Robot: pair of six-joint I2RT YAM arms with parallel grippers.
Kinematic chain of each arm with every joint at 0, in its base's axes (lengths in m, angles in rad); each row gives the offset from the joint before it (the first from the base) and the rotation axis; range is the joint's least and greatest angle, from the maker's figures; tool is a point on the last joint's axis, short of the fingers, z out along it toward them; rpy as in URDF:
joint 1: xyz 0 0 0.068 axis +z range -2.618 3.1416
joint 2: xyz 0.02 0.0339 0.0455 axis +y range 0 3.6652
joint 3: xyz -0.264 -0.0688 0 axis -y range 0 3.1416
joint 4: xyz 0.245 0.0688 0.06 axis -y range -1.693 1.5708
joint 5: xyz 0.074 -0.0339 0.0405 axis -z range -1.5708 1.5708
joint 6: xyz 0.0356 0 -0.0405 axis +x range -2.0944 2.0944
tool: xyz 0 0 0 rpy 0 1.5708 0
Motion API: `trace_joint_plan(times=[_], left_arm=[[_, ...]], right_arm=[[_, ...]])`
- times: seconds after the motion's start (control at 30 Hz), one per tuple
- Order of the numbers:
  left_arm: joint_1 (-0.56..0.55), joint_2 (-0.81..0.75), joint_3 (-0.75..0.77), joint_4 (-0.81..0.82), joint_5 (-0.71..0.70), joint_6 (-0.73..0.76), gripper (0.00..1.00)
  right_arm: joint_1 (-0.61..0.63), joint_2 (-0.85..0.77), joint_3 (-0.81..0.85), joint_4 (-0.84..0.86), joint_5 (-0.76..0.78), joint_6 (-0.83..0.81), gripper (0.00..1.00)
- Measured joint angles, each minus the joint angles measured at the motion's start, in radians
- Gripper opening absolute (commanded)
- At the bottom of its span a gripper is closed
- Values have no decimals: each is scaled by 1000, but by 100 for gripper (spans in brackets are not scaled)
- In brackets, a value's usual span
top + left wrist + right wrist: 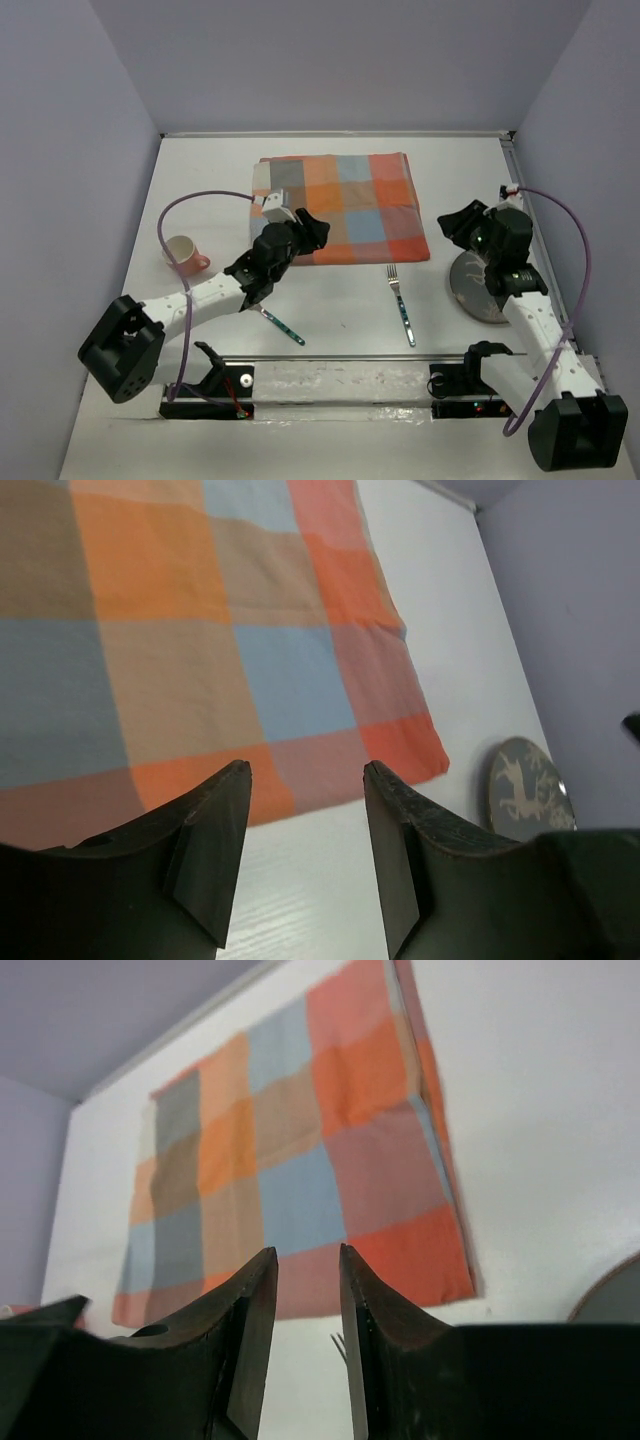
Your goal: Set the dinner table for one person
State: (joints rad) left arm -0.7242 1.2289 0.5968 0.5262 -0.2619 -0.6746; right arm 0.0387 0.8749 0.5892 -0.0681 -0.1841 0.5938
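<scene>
The left arm (205,293) and right arm (540,330) are built of white links and black housings, with a purple cable (168,218) looped over each. The left gripper (305,810) and right gripper (308,1300) are fitted with black wedge-shaped fingers (212,840).

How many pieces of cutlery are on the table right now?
2. A fork lies near the checked cloth's front right corner; a second utensil lies left of it, its head hidden under the left arm. Others might hide beneath the arms.

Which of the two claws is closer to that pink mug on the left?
The left one. The left gripper is at the checked cloth's near-left corner, to the right of the pink mug. The right gripper is just beyond the cloth's right edge, by the plate.
</scene>
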Motion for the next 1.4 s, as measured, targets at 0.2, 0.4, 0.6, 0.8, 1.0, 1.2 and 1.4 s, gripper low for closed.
trace_joint_plan(times=[0.2, 0.4, 0.6, 0.8, 1.0, 1.2, 1.4], left_arm=[[-145, 133, 68, -1, 46, 31, 56], [-270, 384, 293, 7, 201, 51, 54], [-352, 621, 521, 6, 365, 40, 54], [-386, 835, 732, -55, 446, 0, 55], [-398, 1003, 921, -160, 432, -21, 55], [-399, 1111, 1043, -227, 416, -29, 55], [-399, 1175, 1131, -227, 428, -48, 56]], right_arm=[[0, -89, 82, -32, 49, -16, 31], [0, -135, 114, -146, 92, -22, 31], [0, -243, 248, -230, 108, -42, 32], [0, -334, 339, -278, 125, -76, 33], [0, -354, 352, -327, 116, -93, 33], [0, -359, 352, -355, 79, -93, 33], [0, -366, 340, -359, 69, -99, 33]])
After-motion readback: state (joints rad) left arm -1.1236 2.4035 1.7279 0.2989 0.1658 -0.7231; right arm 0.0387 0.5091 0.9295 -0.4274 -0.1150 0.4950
